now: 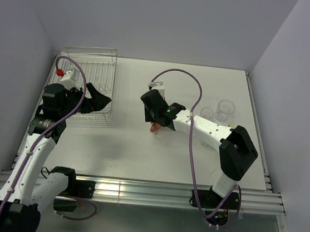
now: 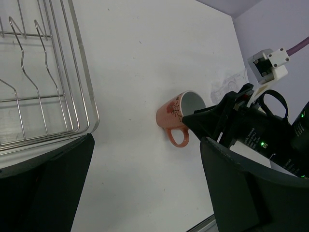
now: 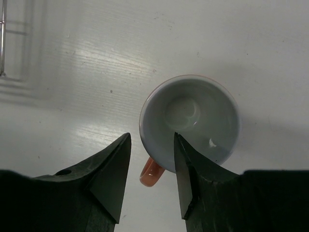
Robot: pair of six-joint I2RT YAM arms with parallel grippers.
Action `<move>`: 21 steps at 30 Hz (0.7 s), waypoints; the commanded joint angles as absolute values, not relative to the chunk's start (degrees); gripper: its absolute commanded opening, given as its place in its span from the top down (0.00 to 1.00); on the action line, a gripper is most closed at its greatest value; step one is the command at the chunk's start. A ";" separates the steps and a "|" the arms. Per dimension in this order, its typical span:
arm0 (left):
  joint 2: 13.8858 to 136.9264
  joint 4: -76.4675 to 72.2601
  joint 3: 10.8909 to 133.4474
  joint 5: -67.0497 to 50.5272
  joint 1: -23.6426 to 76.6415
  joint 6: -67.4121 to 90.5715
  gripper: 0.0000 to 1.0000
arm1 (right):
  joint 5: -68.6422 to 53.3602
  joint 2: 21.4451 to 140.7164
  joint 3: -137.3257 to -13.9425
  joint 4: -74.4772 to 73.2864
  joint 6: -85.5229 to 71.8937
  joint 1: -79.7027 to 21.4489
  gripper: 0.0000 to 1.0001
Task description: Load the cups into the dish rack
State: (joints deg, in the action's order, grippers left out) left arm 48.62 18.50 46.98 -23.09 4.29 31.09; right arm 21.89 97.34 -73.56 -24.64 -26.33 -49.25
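Orange cup, white inside, stands upright on the counter near its middle, its handle towards the front. The right claw hangs over it with its jaws partly apart, straddling the wall at the handle: one finger is over the white inside, the other outside. I cannot tell whether either touches. A clear cup and a second clear cup stand side by side at the far right, just behind the right forearm. The dish rack sits at the far left, well apart from all three. The left claw hovers at the rack's near right corner, jaws spread wide.
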 commanded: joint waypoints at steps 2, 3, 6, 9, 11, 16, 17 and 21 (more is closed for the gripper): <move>48.60 17.93 48.69 -22.94 4.13 30.59 0.01 | 23.82 98.44 -76.46 -24.96 -26.98 -49.83 0.52; 48.60 17.93 48.69 -22.85 4.13 30.59 0.01 | 23.73 98.79 -76.46 -24.96 -26.98 -49.66 0.52; 48.69 18.02 48.78 -22.76 4.22 30.59 0.01 | 23.64 99.31 -76.64 -24.96 -26.98 -49.83 0.52; 48.69 18.02 48.69 -22.68 4.22 30.59 0.01 | 23.55 99.84 -76.64 -24.52 -26.81 -49.75 0.52; 48.78 17.93 48.69 -22.76 4.13 30.59 0.01 | 23.47 100.28 -76.81 -24.26 -26.63 -49.75 0.53; 48.78 18.02 48.69 -22.68 4.22 30.59 0.01 | 23.12 102.39 -77.96 -24.78 -26.72 -49.75 0.57; 48.69 18.10 48.69 -22.59 4.13 30.59 0.01 | 23.12 102.57 -78.05 -24.70 -26.72 -49.83 0.58; 48.95 18.02 48.69 -22.76 4.22 30.59 0.01 | 23.47 103.27 -79.01 -25.22 -26.72 -49.83 0.71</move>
State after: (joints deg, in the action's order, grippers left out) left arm 48.64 18.55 46.98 -23.05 4.29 31.09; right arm 22.00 102.65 -75.40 -25.45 -26.20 -49.28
